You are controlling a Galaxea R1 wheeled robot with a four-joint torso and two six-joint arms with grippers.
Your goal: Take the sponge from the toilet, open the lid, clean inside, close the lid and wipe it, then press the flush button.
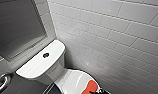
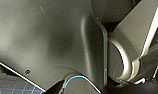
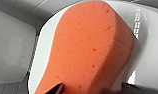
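Note:
The white toilet (image 1: 42, 63) stands in a tiled corner, with the dark round flush button (image 1: 45, 55) in the middle of its cistern top. The lid (image 1: 71, 81) is down, and the orange-red sponge (image 1: 91, 87) lies on its near part. In the right wrist view the sponge (image 3: 90, 47) shows large on the glossy white lid (image 3: 150, 55). My right gripper (image 3: 93, 88) is open, with a dark fingertip (image 3: 57, 88) on each side of the sponge's near end. That gripper (image 1: 100, 92) shows dark just beside the sponge in the head view.
A white tiled wall (image 1: 115, 37) runs close along the toilet's right side. A grey framed panel (image 1: 17, 25) hangs behind the cistern, and a metal grab bar (image 1: 3, 82) sits at lower left. The left wrist view shows dark robot body and a patch of patterned floor (image 2: 10, 83).

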